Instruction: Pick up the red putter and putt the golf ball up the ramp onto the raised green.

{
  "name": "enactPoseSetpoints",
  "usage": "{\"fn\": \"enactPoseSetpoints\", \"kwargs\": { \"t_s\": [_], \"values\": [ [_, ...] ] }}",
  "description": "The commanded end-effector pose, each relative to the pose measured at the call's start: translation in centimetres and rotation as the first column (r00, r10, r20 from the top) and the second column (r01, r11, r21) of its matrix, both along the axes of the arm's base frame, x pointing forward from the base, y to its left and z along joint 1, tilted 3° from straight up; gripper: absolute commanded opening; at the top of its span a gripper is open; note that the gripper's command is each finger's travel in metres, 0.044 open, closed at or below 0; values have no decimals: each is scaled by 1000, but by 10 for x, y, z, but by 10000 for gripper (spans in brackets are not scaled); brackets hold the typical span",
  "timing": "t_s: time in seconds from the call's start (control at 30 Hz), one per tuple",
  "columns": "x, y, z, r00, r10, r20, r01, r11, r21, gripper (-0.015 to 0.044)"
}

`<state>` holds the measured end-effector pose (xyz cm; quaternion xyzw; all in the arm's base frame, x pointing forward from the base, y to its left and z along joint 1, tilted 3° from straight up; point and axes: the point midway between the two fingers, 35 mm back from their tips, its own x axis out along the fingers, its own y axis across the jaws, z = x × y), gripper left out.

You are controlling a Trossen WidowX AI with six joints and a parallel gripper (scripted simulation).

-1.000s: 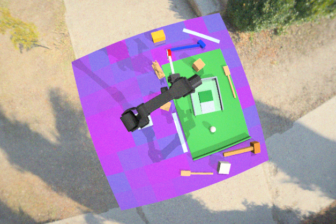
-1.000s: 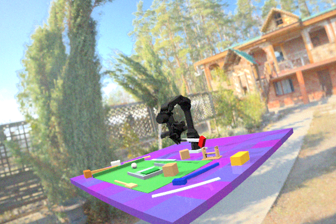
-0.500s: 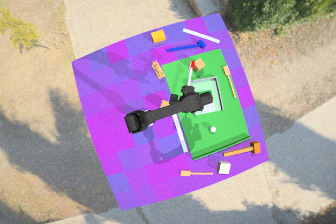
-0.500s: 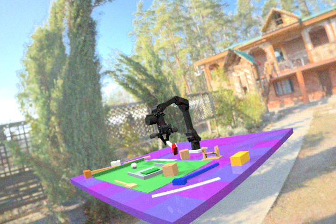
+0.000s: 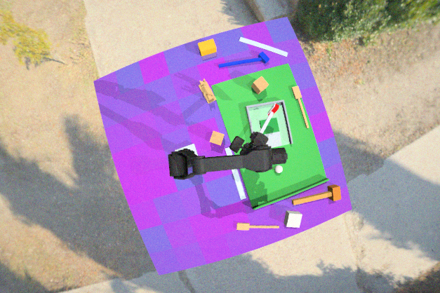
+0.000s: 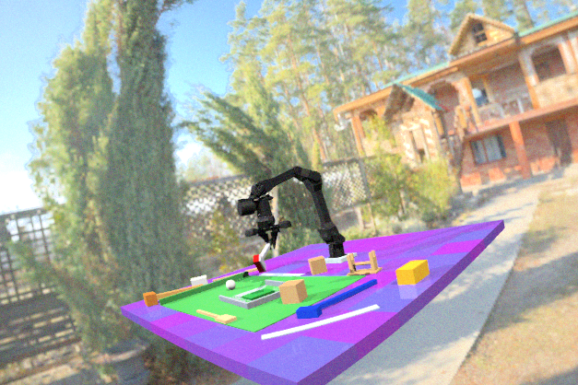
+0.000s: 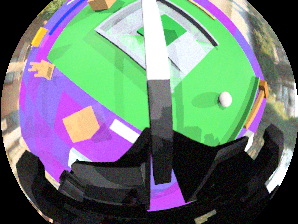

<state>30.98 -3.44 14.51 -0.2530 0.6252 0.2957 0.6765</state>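
Note:
The red putter has a red head (image 5: 274, 109) (image 6: 258, 262) and a white shaft (image 5: 267, 123) (image 7: 156, 45). My gripper (image 6: 271, 241) (image 7: 155, 130) is shut on its dark grip. The putter is held tilted in the air; from above, its head overlaps the grey-walled enclosure. The white golf ball (image 5: 278, 169) (image 6: 230, 285) (image 7: 225, 99) sits on the green mat (image 5: 231, 101) (image 6: 197, 301) (image 7: 95, 65), outside the enclosure's open side. The raised green (image 5: 274, 128) (image 6: 259, 293) (image 7: 174, 27) is a darker square inside the walls. The pale ramp (image 5: 279, 140) (image 7: 192, 65) faces the ball's side.
A tan block (image 5: 260, 85) (image 6: 293, 291) stands on the mat, another (image 5: 217, 138) (image 7: 81, 124) beside it. A wooden rack (image 5: 207, 92) (image 6: 364, 264) is by the mat's corner. Blue (image 5: 241, 62) and orange (image 5: 313, 198) mallets lie outside. A low green wall (image 5: 290, 193) edges the mat.

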Motion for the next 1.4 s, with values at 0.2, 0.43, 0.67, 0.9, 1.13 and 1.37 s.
{"fn": "enactPoseSetpoints", "kwargs": {
  "t_s": [0.2, 0.43, 0.67, 0.9, 1.13, 1.37],
  "values": [
    [-2, -59, 6, 971, -240, -13, 239, 970, -35, 0],
    [-13, -102, 7, 914, -404, -27, 402, 914, -60, 0],
    [-29, -143, 9, 830, -556, -39, 551, 830, -87, 0],
    [-51, -182, 10, 722, -691, -48, 683, 721, -114, 0],
    [-60, -195, 9, 678, -734, -51, 725, 678, -124, 0],
    [-61, -196, -12, 678, -734, -51, 725, 678, -124, 0]
  ]
}}
